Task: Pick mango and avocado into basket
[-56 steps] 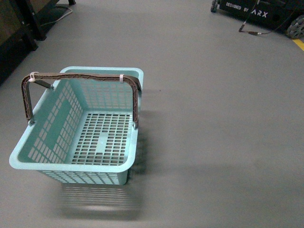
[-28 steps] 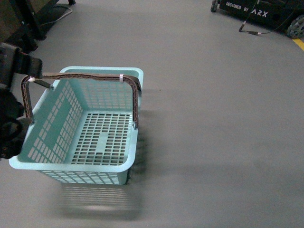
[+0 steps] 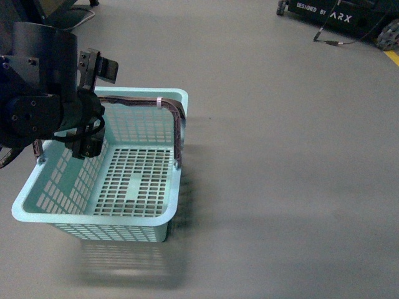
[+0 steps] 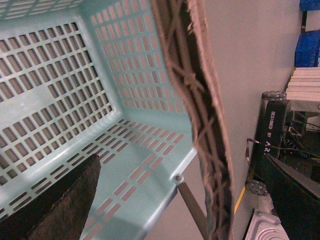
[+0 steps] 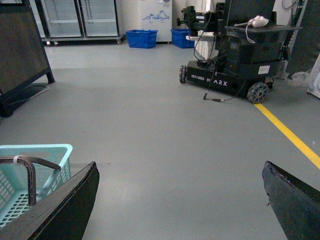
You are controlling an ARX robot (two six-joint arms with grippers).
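The grey floor (image 3: 299, 187) carries the teal basket (image 3: 93, 216), upright. The left end effector (image 3: 98, 109) hangs over the basket's left side, fingers spread wide, gripping nothing; only its wrist view shows the brown handle (image 4: 210, 150) close up. The right end effector (image 5: 180, 167), seen only from its own wrist, gapes empty, well apart from the basket.

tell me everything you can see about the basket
The basket is light teal plastic, rectangular, with slotted walls and a slotted base. A brown-grey swing handle stands raised across it, with a white tie near one corner. It is open side up over grey floor, and nothing shows inside. The left arm hangs in front of its left side, hiding part of the rim. Whether they touch cannot be told.
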